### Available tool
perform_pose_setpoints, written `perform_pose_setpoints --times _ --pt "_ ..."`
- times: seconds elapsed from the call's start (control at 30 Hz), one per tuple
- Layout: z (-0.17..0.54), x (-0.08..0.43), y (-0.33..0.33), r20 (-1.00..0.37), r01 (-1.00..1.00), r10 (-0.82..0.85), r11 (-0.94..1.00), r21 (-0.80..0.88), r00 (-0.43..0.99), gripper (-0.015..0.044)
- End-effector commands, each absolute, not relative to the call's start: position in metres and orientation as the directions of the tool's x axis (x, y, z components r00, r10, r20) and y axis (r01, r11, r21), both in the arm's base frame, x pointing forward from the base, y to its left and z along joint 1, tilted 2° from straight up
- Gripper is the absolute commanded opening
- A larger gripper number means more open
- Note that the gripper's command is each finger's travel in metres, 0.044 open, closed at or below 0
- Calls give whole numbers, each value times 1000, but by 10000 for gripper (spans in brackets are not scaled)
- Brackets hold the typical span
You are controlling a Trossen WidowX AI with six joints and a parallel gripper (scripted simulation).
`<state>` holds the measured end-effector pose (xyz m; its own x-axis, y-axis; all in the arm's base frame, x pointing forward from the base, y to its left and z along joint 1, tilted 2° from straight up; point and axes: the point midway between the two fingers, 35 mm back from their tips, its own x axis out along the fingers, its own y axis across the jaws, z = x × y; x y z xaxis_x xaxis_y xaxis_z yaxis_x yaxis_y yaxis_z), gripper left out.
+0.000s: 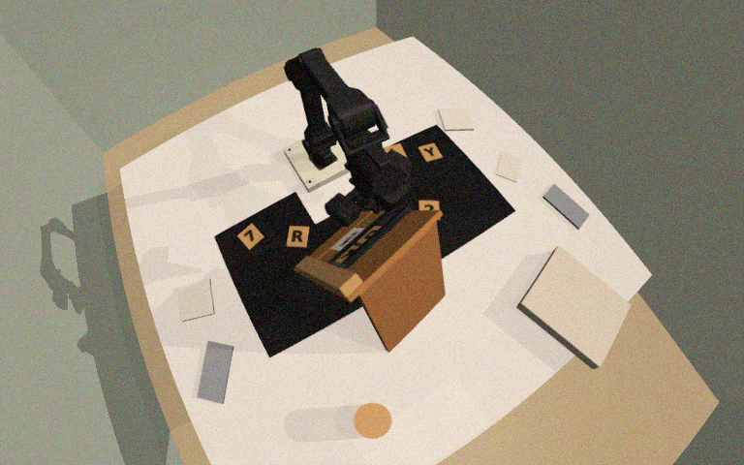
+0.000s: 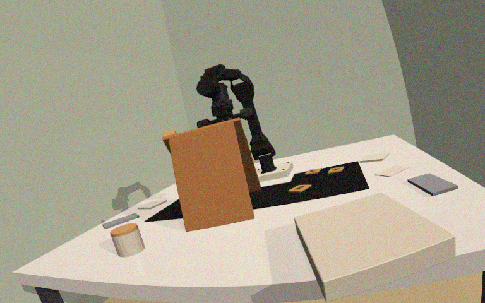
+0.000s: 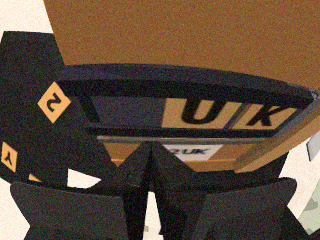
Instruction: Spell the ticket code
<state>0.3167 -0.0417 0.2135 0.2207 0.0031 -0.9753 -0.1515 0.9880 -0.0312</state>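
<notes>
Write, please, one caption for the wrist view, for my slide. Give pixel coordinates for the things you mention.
Closed fingers before the rail (image 3: 200, 86) holding U (image 3: 176, 114) and K (image 3: 281, 120); tile 2 (image 3: 54, 102) lies on the black mat (image 3: 30, 65).

My work is laid out on a white table (image 1: 449, 378) (image 2: 200, 264). A black mat (image 1: 477, 208) (image 2: 343, 184) lies flat on it, and a pale base plate (image 1: 304, 177) (image 2: 284, 172) sits beside the mat. On the mat I see wooden tiles marked 7 (image 1: 250, 235), R (image 1: 297, 235) and Y (image 1: 430, 151) (image 2: 336, 169) (image 3: 9, 156). The brown board (image 1: 408, 295) (image 2: 211, 178) (image 3: 190, 35) stands leaning across the mat's edge. Near one table edge, I have a round pot with an orange lid (image 1: 372, 420) (image 2: 127, 240). A big, thick beige slab (image 1: 575, 306) (image 2: 375, 235) lies well apart from the pot. Around the mat are thin pale squares and two grey blocks, one (image 1: 215, 372) (image 2: 120, 220) on the pot's side, the other (image 1: 566, 205) (image 2: 432, 184) near the slab.
</notes>
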Motion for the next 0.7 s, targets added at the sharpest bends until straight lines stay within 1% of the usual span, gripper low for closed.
perform_pose_setpoints --times 0.0,0.67 --pt "215 316 -42 -980 -143 -15 989 -44 197 0" --pt "208 324 -42 -980 -143 -15 989 -44 198 0"
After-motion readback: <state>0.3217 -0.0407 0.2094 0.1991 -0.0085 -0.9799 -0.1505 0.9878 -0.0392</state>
